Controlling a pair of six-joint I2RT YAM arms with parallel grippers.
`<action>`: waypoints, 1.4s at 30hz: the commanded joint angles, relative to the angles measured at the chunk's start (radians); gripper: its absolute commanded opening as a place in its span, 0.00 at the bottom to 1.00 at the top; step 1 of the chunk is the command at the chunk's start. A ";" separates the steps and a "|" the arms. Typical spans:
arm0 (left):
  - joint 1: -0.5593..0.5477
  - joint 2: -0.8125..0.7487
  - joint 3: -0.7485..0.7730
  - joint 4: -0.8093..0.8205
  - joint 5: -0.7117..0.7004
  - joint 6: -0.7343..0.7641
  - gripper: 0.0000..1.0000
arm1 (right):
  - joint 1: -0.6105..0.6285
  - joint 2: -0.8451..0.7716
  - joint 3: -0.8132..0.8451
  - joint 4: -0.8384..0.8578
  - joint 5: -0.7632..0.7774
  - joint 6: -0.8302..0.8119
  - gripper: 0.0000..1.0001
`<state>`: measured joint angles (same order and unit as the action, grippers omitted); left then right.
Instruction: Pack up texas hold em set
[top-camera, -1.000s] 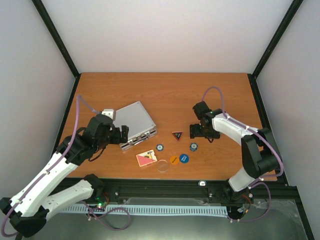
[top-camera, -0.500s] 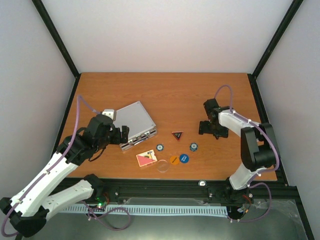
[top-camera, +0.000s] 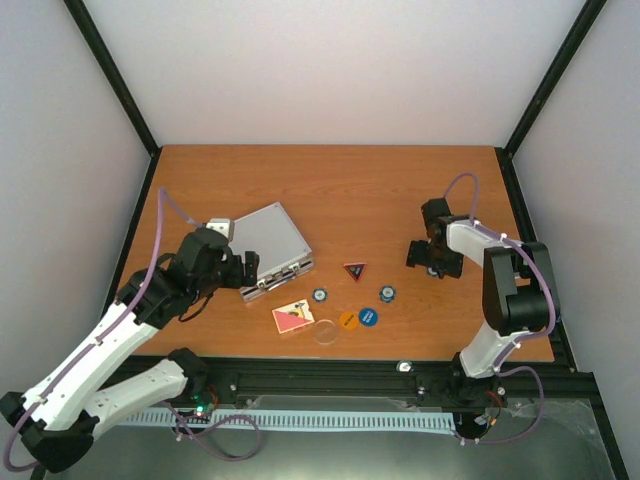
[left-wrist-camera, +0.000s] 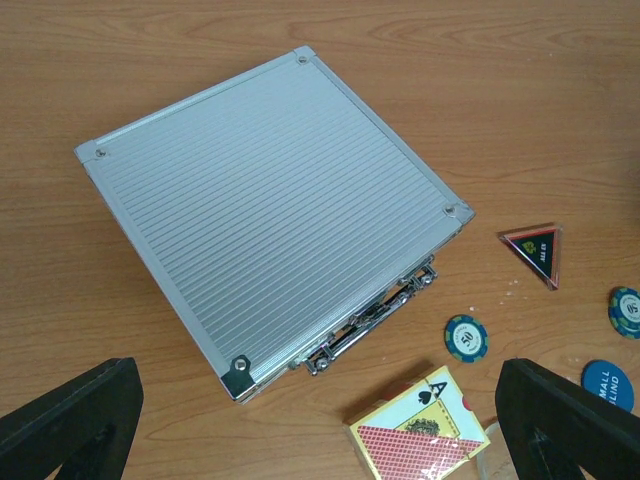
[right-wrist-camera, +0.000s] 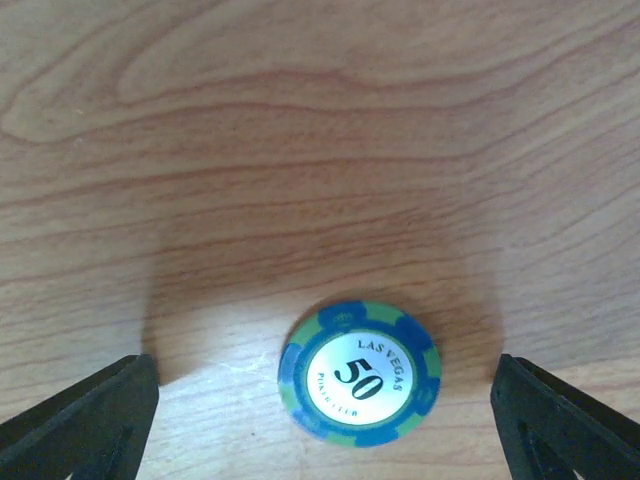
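- Wooden table (top-camera: 330, 190) inside a white-walled cell carries a poker set, its pieces scattered across the middle.
- Left of centre lies the silver case (top-camera: 268, 248), shut, its latches facing the loose pieces.
- Just beside the case's lower-left edge, the left jaws hang released and spread wide, gripping nothing.
- Outside the case, at lower centre, cluster the red-black triangle (top-camera: 354, 270), pink card deck (top-camera: 292, 318), clear disc (top-camera: 326, 332), orange disc (top-camera: 347, 320) and blue disc (top-camera: 368, 317).
- At centre right the right jaws stand released. The wrist view shows a blue-and-green chip (right-wrist-camera: 360, 375) marked 50 lying flat between them, touching neither.
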<state>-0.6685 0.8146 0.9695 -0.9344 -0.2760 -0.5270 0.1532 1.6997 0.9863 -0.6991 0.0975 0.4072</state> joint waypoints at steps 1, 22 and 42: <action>0.000 0.007 0.019 0.021 0.003 0.023 1.00 | -0.036 0.007 -0.043 0.051 -0.068 -0.001 0.90; 0.000 0.005 0.007 0.016 -0.007 0.007 1.00 | -0.067 -0.073 -0.185 0.090 -0.096 0.017 0.40; 0.000 0.006 0.008 0.014 -0.018 0.007 1.00 | -0.048 -0.139 -0.111 -0.010 -0.194 -0.057 0.22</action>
<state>-0.6685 0.8177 0.9695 -0.9352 -0.2840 -0.5274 0.0917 1.5898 0.8501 -0.6407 -0.0498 0.3904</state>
